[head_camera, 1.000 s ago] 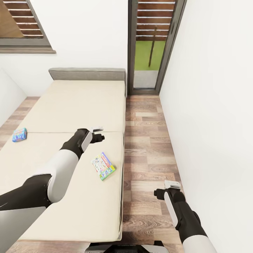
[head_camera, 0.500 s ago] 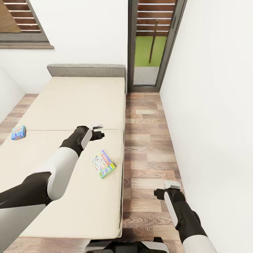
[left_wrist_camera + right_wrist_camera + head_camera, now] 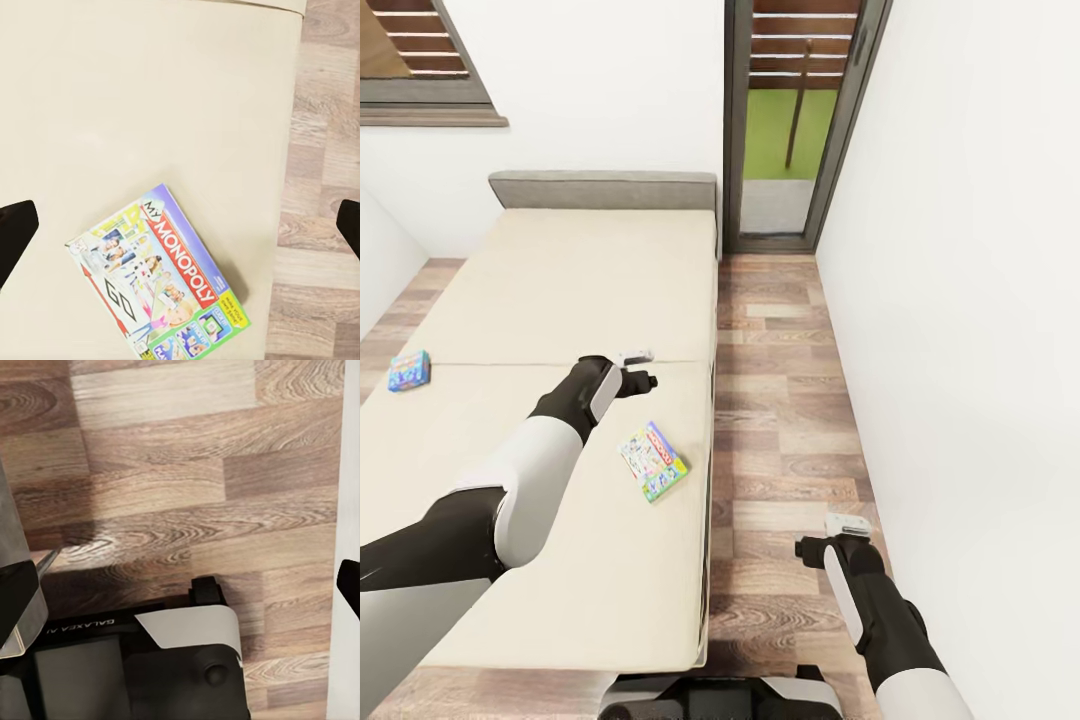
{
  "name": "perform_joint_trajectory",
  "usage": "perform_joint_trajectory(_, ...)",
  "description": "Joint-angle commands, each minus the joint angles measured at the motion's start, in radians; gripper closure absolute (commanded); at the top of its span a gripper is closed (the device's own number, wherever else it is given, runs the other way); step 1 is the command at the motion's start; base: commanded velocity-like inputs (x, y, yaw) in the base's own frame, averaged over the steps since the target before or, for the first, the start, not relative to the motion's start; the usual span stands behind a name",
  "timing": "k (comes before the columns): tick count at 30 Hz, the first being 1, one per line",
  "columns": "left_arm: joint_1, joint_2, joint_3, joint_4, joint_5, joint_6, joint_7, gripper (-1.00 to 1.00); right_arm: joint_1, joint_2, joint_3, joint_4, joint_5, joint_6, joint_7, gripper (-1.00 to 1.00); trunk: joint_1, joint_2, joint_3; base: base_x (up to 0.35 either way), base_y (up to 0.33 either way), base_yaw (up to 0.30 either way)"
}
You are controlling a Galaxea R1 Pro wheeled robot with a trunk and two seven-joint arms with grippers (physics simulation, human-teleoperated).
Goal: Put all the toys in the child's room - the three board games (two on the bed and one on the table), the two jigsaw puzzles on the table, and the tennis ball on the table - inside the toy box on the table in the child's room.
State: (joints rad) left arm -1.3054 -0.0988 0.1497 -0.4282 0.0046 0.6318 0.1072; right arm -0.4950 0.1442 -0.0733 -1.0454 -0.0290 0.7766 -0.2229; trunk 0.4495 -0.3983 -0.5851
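Two board games lie on the bed's beige mattress [image 3: 560, 290]. The green-and-white "My Monopoly" box [image 3: 653, 461] [image 3: 161, 281] lies flat near the mattress edge that borders the floor. The small blue box [image 3: 410, 370] sits far off at the left. My left gripper [image 3: 639, 368] [image 3: 180, 229] hovers open above the mattress, a little past the Monopoly box toward the headboard, with nothing between its fingers. My right gripper [image 3: 828, 535] [image 3: 180, 585] hangs open over the wood floor beside the bed, holding nothing.
A grey headboard [image 3: 603, 188] closes the bed's far end. A glass door [image 3: 780, 120] stands beyond the floor strip [image 3: 775, 400] between bed and white wall [image 3: 960, 300]. My own base [image 3: 150, 667] sits low under the right gripper.
The whole picture has slid slightly, so the camera has moved; the bed now shows a bit further up the picture. Both arms keep their poses and both boxes lie where they were.
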Motion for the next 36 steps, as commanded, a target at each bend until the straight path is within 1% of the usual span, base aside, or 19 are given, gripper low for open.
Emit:
perform_joint_trajectory(1, -0.001, -0.001, 0.005, -0.001, 0.001, 0.005, 0.003, -1.0, 0.0, 0.001, -0.001, -0.002, -0.003, 0.004, -0.004, -1.0, 0.0, -0.002, -0.003, 0.0, 0.0, 0.0)
perform_joint_trajectory(10, -0.001, -0.003, 0.005, -0.001, 0.0, 0.004, 0.004, -1.0, 0.0, 0.001, -0.001, -0.002, -0.003, 0.004, -0.004, -1.0, 0.0, -0.002, -0.018, 0.0, 0.0, 0.0)
perform_joint_trajectory(18, -0.002, -0.009, 0.004, -0.002, 0.0, 0.002, 0.006, -1.0, 0.0, 0.0, -0.002, -0.002, -0.003, 0.004, -0.004, -1.0, 0.0, -0.002, -0.031, 0.0, 0.0, 0.0)
perform_joint_trajectory(36, -0.018, -0.016, 0.002, -0.006, -0.001, -0.004, 0.006, -1.0, 0.0, 0.0, -0.002, -0.001, -0.003, 0.004, -0.004, -1.0, 0.0, -0.002, -0.06, 0.0, 0.0, 0.0)
